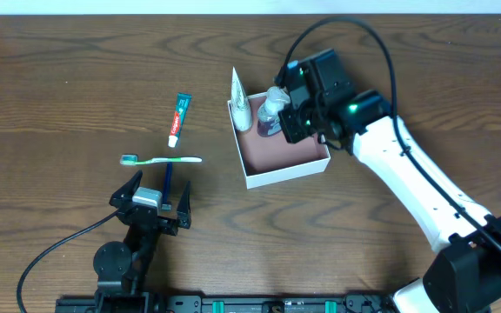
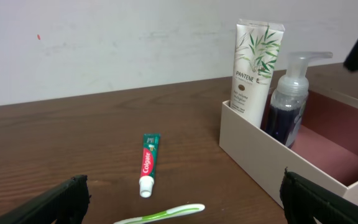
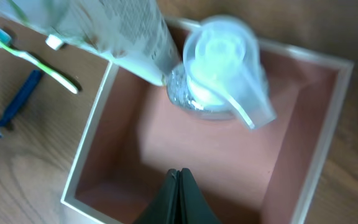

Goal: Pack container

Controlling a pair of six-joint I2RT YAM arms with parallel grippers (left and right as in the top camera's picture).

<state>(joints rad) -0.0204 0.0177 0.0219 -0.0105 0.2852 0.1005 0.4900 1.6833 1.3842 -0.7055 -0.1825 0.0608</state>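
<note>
Your left gripper, jaws spread, faces the toothbrush lying parallel to the table's front edge; the container sits farther right, under your pressed-shut right gripper.

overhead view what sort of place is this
Probably a robot lab bench, not a bathroom: a wooden table, a left arm and right arm at its edge, toothpaste and toothbrush laid beside a box.
</note>
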